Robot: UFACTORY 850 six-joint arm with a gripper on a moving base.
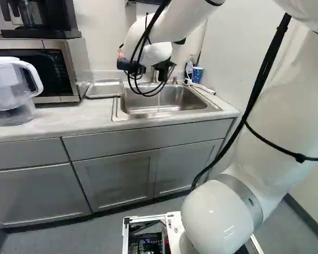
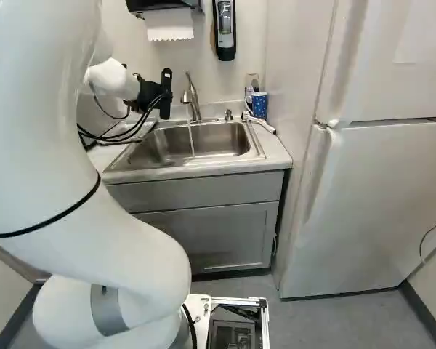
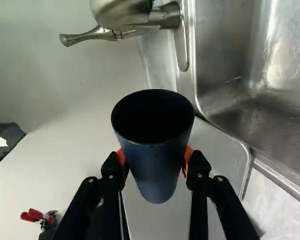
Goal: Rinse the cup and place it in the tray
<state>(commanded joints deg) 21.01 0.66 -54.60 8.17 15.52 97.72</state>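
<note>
- One dark blue cup [image 3: 158,162] is gripped by the claw [image 2: 164,94], whose two fingers stand a cup's width apart, orange pads [image 3: 188,159] against opposite sides.
- That cup is held clear of the desk [image 1: 58,117]; the tray [image 1: 105,88] shows beyond it in the wrist view.
- One tray lies at the sink's [image 2: 212,139] left edge.
- One faucet [image 2: 192,98] stands at the sink's back edge.
- One dotted blue cup [image 2: 259,105] stands near the sink's back right corner.

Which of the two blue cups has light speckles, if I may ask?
The standing cup by the sink, near the refrigerator; the held cup in the jaws looks plain.
</note>
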